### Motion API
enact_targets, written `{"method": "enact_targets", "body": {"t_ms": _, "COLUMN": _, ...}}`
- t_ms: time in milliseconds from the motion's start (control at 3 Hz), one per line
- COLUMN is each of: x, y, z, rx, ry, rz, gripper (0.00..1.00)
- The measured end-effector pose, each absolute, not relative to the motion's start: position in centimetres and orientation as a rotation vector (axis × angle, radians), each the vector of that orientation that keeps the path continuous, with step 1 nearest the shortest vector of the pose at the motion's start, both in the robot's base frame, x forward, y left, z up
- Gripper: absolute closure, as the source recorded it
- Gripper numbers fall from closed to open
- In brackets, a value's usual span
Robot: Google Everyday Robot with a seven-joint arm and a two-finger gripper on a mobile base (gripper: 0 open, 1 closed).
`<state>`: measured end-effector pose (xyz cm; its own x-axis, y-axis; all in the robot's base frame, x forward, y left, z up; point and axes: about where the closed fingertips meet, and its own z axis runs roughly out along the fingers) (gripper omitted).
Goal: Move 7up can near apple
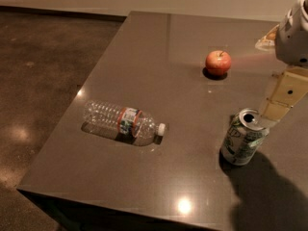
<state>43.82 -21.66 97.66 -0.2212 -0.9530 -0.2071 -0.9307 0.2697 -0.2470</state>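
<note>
One arm enters from the upper right, white housing above, tan finger links angling down-left. The gripper (263, 119) sits at the top rim of the green-and-white aluminium 7up can (242, 143), touching it; its fingers stand fully open. Can is upright, silver top with tab opening, base on the table near the right front. Small round red apple (218, 62) with yellowish patch rests further back, apart from the can. Clear ribbed plastic bottle (124, 122), white cap, orange-edged label, lies on its side left of centre. Dark grey glossy tabletop (159, 47) shows light glints. Brown speckled polished floor (43, 71) at left, pale wall behind.
</note>
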Motion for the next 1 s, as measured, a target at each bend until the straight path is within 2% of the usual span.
{"method": "enact_targets", "body": {"t_ms": 667, "x": 42.4, "y": -21.2, "z": 97.4, "rx": -1.74, "ry": 2.197, "rz": -0.045, "gripper": 0.0}}
{"method": "enact_targets", "body": {"t_ms": 1000, "x": 41.3, "y": -21.5, "z": 95.7, "rx": -1.74, "ry": 2.185, "rz": 0.062, "gripper": 0.0}}
